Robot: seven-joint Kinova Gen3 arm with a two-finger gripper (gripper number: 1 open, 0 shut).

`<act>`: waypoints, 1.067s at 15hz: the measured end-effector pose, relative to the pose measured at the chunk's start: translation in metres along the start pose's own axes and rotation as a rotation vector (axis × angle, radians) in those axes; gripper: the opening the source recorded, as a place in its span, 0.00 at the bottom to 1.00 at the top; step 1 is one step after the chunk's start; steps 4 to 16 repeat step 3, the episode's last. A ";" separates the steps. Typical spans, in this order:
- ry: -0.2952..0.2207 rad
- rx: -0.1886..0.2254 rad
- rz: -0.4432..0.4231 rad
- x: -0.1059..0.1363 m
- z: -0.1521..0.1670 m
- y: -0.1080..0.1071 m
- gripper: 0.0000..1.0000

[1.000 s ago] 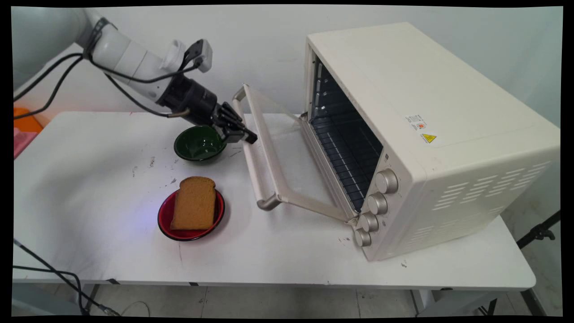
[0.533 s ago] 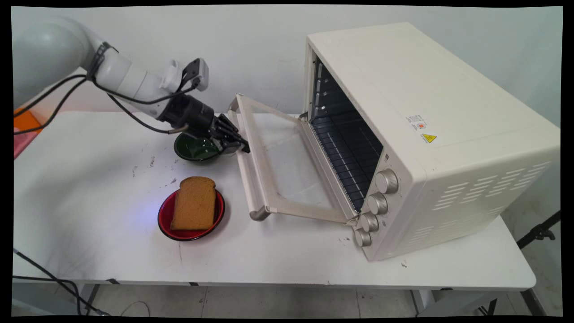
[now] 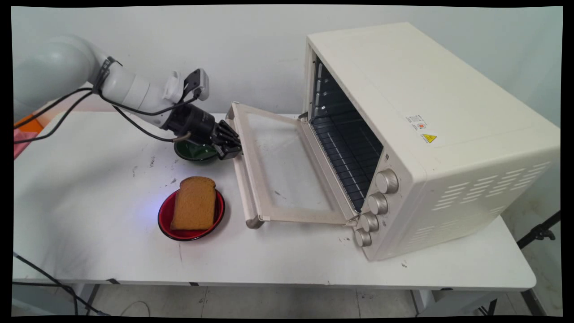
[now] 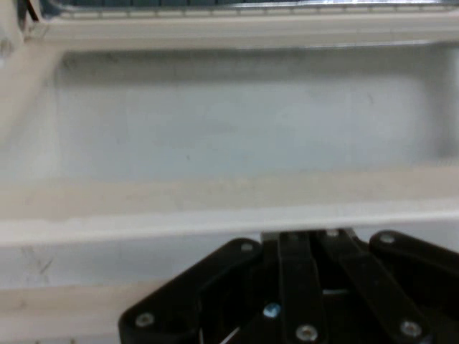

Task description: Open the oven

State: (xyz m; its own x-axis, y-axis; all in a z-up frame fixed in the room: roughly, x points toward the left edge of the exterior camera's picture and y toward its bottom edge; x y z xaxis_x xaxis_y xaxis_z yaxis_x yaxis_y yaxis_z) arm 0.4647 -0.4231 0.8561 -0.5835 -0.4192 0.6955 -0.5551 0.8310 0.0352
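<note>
A cream toaster oven (image 3: 426, 112) stands on the right of the table with its glass door (image 3: 287, 170) swung down almost flat. My gripper (image 3: 235, 150) is shut, with nothing between its fingers, and its tips lie against the door's handle bar (image 3: 242, 188) near the far end. In the hand view the gripper (image 4: 312, 235) meets the handle bar (image 4: 143, 222), with the door glass (image 4: 237, 122) beyond. A green bowl (image 3: 193, 153) sits just behind and under the hand, partly hidden.
A slice of brown bread (image 3: 193, 204) lies on a red plate (image 3: 165, 223) near the door's left edge. Several knobs (image 3: 385, 181) line the oven's front. Orange and pink items (image 3: 20, 132) sit at the far left. The oven's wire rack (image 3: 345, 152) shows inside.
The oven door has dropped from half open to nearly flat. My gripper has moved down and left with the handle and now covers more of the green bowl.
</note>
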 end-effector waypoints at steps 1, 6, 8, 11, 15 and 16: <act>0.004 0.002 -0.002 -0.002 0.001 -0.001 0.00; 0.012 0.005 -0.002 -0.006 0.002 -0.003 0.00; 0.012 0.005 -0.002 -0.006 0.002 -0.003 0.00; 0.012 0.005 -0.002 -0.006 0.002 -0.003 0.00; 0.012 0.005 -0.002 -0.006 0.002 -0.003 0.00; 0.012 0.005 -0.002 -0.006 0.002 -0.003 0.00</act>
